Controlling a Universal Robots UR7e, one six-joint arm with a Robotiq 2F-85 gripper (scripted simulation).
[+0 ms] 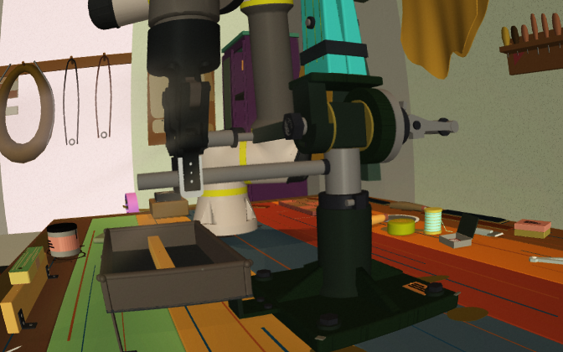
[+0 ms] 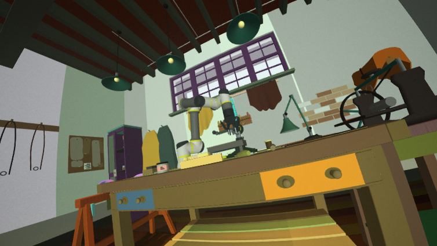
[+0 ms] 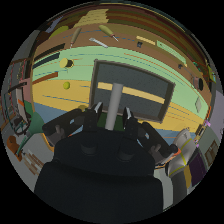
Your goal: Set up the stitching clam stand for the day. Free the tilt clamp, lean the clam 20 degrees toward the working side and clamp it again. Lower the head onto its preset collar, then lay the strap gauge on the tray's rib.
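Note:
My gripper [image 1: 190, 178] [image 3: 112, 113] [image 2: 229, 124] stands open astride the long grey handle bar [image 1: 234, 172] [image 3: 114, 104] that sticks out sideways from the clam stand's column [image 1: 343, 234], near the bar's free end. It holds nothing. The stand's dark green head [image 1: 335, 117] carries the teal clam [image 1: 331, 33] above and a round tilt hub with a small grey lever [image 1: 431, 125] on its far side. Below the bar sits the brown tray [image 1: 176, 264] [image 3: 130, 90] with its tan rib [image 1: 160, 252] [image 3: 130, 93] across the middle.
The tray is beside the stand's dark base plate [image 1: 347, 306]. A thread spool [image 1: 433, 220], a yellow tin [image 1: 401, 226] and a small open box [image 1: 456, 239] lie on the orange mat to the right. The robot's pale base [image 1: 226, 209] stands behind the bar.

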